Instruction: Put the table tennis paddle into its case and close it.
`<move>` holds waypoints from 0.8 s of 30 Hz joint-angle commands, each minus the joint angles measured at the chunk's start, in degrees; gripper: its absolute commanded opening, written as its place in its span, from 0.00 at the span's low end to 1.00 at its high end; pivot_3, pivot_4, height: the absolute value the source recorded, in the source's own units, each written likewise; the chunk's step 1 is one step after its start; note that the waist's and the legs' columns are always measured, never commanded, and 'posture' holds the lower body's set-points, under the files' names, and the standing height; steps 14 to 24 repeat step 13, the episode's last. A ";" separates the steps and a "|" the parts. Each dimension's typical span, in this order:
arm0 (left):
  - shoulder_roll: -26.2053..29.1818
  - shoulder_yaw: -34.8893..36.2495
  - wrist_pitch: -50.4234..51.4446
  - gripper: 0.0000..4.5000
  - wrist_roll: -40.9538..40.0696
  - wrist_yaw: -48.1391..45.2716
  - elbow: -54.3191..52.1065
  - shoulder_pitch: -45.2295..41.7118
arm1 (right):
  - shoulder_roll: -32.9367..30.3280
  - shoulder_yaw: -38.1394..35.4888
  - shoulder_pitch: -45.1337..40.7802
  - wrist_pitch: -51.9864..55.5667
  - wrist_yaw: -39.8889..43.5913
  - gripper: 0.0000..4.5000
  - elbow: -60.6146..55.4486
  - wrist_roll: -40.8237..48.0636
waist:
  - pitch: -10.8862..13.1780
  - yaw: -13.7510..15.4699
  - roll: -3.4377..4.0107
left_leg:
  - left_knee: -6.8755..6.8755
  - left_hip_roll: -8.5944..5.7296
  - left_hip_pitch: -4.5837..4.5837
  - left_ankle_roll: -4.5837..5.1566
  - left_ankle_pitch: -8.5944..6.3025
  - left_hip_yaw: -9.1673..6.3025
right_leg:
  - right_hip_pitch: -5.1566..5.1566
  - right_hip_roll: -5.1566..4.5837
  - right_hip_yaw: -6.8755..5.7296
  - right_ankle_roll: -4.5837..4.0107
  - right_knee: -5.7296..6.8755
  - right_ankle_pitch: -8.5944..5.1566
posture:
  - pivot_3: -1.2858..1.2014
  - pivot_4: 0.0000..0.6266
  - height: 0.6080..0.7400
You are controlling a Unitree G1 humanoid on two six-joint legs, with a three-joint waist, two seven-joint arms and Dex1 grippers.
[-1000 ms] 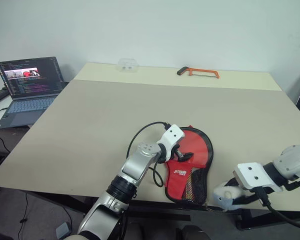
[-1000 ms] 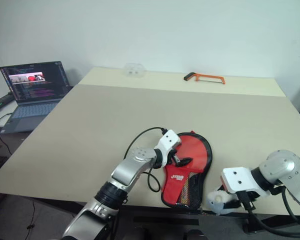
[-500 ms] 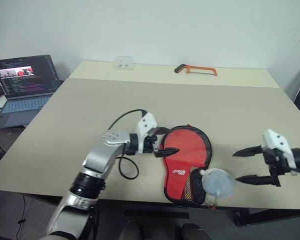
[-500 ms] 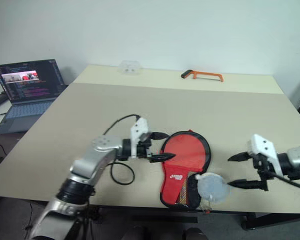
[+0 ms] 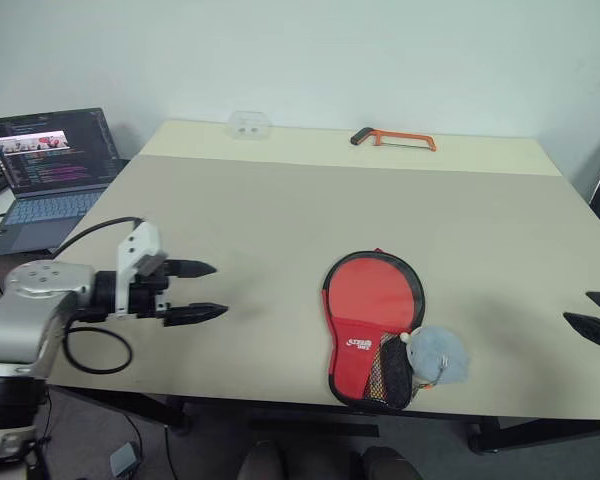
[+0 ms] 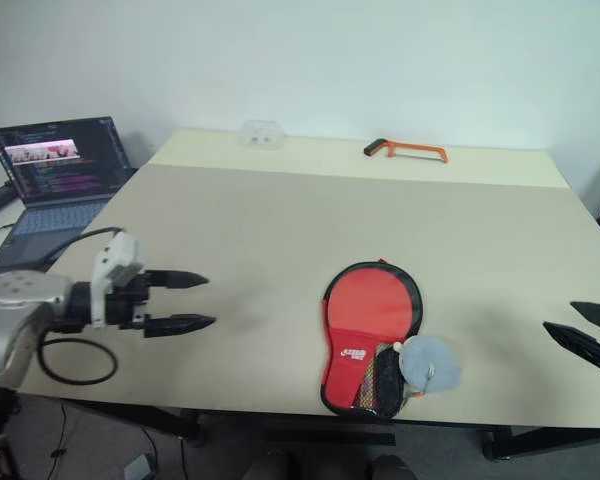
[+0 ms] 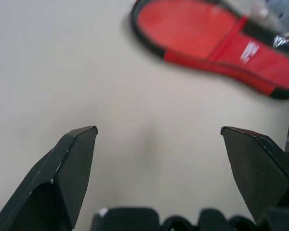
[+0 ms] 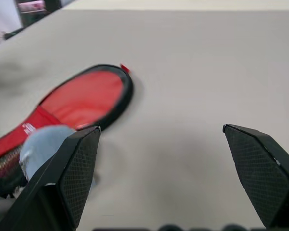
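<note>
The case [image 5: 372, 325] lies near the table's [image 5: 280, 220] front edge, the table tennis paddle apparently inside; hacksaw [image 5: 394, 139] far behind, laptop [image 5: 48, 165] left.

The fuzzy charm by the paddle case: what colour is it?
Light blue. The charm lies at the handle end of the case, clearest in the left eye view.

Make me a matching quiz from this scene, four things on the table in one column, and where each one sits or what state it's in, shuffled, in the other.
Things:
1. case
2. light blue fuzzy charm
3. orange hacksaw
4. left gripper

Places or states:
A. at the far edge of the table
B. open, holding nothing, over the table's left part
C. flat near the front edge, red showing through its front
D. lying against the right side of the narrow handle end of the case

Pairs: 1-C, 2-D, 3-A, 4-B
</note>
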 commanded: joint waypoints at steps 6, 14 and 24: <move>7.19 7.42 -4.11 1.00 2.05 -0.62 5.56 6.81 | -4.73 -3.03 11.20 -7.14 6.87 1.00 4.60 -7.45 | 0.01 -0.11 0.01 | -0.11 0.04 -0.01 0.09 -0.07 0.11 | -0.11 -0.07 0.00 -0.17 -0.01 -0.11 | 0.52 0.24 1.00; 8.81 11.23 -2.69 1.00 1.94 1.12 5.21 9.83 | -7.12 -0.45 7.39 -7.96 7.33 1.00 8.61 -8.29 | 0.01 -0.21 0.00 | -0.19 0.03 -0.08 0.09 -0.08 0.18 | -0.29 -0.27 -0.01 -0.20 0.00 -0.13 | 0.52 0.24 1.00; 8.81 11.23 -2.69 1.00 1.94 1.12 5.21 9.83 | -7.12 -0.45 7.39 -7.96 7.33 1.00 8.61 -8.29 | 0.01 -0.21 0.00 | -0.19 0.03 -0.08 0.09 -0.08 0.18 | -0.29 -0.27 -0.01 -0.20 0.00 -0.13 | 0.52 0.24 1.00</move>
